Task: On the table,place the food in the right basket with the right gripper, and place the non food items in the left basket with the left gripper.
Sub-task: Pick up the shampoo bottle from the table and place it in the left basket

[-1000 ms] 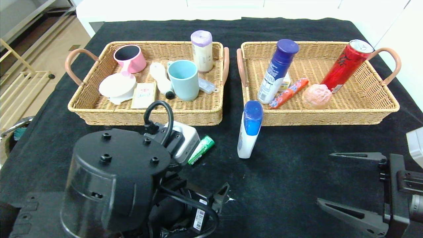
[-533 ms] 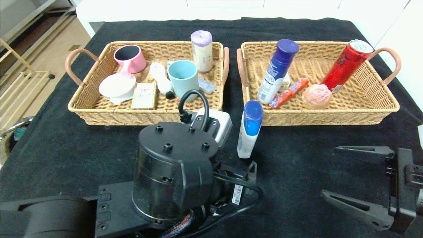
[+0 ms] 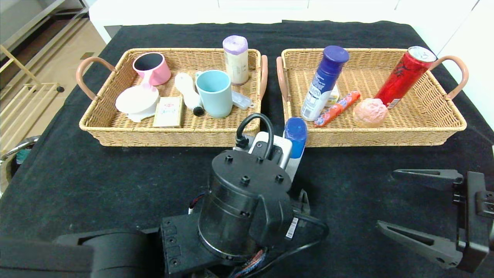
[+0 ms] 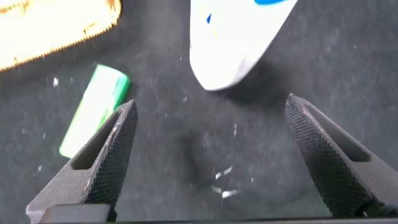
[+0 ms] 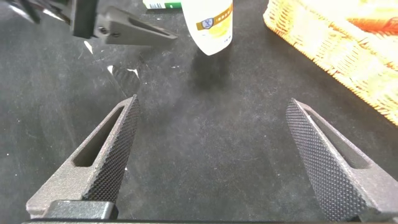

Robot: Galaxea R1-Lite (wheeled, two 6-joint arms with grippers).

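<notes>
White bottle [image 4: 239,40] — label unreadable, green tube [image 4: 93,109], left gripper [image 4: 208,134] released — right gripper [image 5: 211,140] released.

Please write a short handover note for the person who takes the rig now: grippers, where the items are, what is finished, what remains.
Left gripper: open, empty, low over the table beside the white bottle with blue cap and the green tube.
Right gripper: open, empty, near the table's right side.
Left basket and right basket both hold several items.
Left to do: bottle and tube are on the cloth, outside both baskets.
</notes>
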